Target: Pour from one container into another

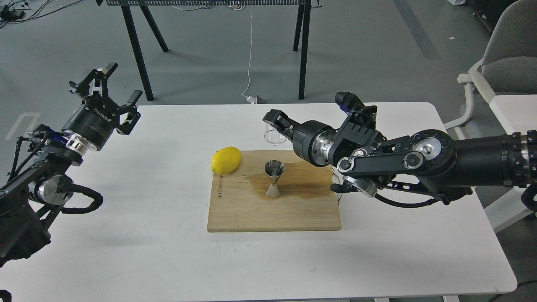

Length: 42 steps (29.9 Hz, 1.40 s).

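The steel jigger [274,178] stands upright in the middle of the wooden board [251,214]. Behind it, just past the board's far edge, my right gripper [276,128] is shut on the small clear glass cup [271,138], which hangs roughly upright and is partly hidden by the fingers. I cannot tell what is in the cup. My left gripper [116,89] is open and holds nothing, raised off the table's far left corner, well away from both containers.
A yellow lemon [226,160] lies on the board's far left corner. A dark wet patch [302,184] spreads on the board around the jigger. The white table [126,235] carries the board. A chair [499,71] stands at the right.
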{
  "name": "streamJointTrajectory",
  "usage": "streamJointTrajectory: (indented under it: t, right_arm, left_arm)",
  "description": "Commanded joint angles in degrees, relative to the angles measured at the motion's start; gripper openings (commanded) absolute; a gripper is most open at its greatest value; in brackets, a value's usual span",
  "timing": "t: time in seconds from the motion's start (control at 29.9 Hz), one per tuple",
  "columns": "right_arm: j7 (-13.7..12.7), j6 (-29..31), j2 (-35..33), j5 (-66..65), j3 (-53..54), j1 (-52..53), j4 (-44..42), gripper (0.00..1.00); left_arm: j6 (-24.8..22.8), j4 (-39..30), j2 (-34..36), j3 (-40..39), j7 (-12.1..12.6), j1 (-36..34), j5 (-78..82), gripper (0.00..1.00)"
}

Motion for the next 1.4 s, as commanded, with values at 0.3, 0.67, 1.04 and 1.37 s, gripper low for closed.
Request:
streamJointTrajectory:
  t: [0.3,0.67,1.04,1.37]
  right_arm:
    - [2.59,0.00,-13.18,-0.16,30.13,-27.08,8.69,0.49]
    - [6.99,0.00,-14.16,0.02,58.69,-54.33,14.06,0.49]
    - [7.25,0.00,-8.45,0.28,78.39,-73.77,11.77,0.49]
    - [7.43,6.90,-4.14,10.03,85.17,-76.77,3.43,0.49]
  left_arm:
    - [0.00,0.08,-0.03,0.07,0.00,0.52,0.09,0.82]
    - [0.00,0.08,-0.03,0.16,0.00,0.52,0.09,0.82]
    - [0.00,0.00,-0.38,0.34,0.00,0.78,0.09,0.82]
    - [0.00,0.08,-1.35,0.43,0.00,0.78,0.18,0.82]
